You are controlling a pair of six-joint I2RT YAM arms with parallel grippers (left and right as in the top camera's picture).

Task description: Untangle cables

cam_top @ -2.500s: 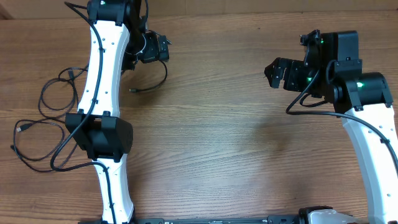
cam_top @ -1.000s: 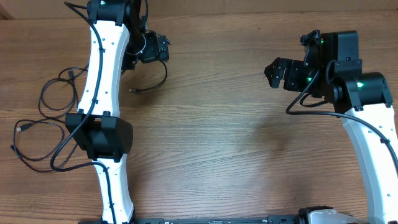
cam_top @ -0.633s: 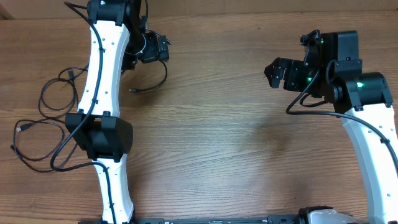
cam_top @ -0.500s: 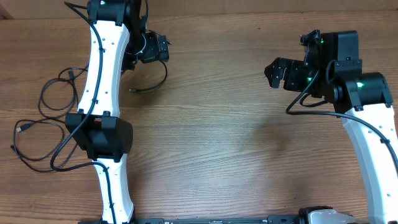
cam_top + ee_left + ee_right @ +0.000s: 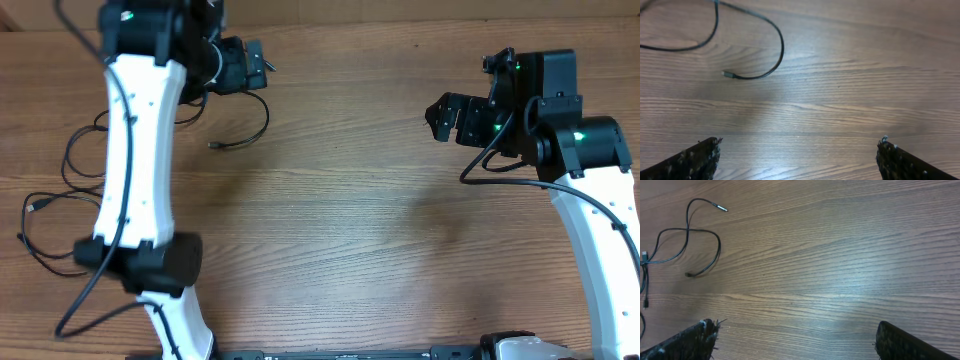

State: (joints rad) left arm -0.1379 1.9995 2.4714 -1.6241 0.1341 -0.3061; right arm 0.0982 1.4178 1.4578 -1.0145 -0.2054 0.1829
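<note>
Thin black metal-tipped cables [image 5: 66, 155] on left part of brown wood-grain table [image 5: 350, 210]: loose loops beside and partly under white left arm [image 5: 135, 150], one curl ending in small plug [image 5: 213, 146] just below black left gripper [image 5: 255, 62]. Fingers there spread wide, nothing between them. Same for black right gripper [image 5: 440, 118]: released, empty, well apart from any cable.

Risks:
- Could drag neighbouring loops along if pinching one strand where it crosses another. Crossings under the arm hidden, so cannot tell which strands link.
- Could snag thicker black arm wire [image 5: 75, 297] hanging near the lowest loop, or mistake it for a cable.
- Likely scrapes fingertips on wood when closing on such a thin cord lying flat. Probably slips out of a shallow pinch.
- Could sweep loops aside with black elbow [image 5: 140, 265] while reaching.

Room:
- Far table edge close behind left gripper, little space to pull that way.
- Leftmost loops near the picture border. Table edge there not shown.
- Wide bare wood across centre and right, between the two arms. Looks like the best spot for laying out separated cords.
</note>
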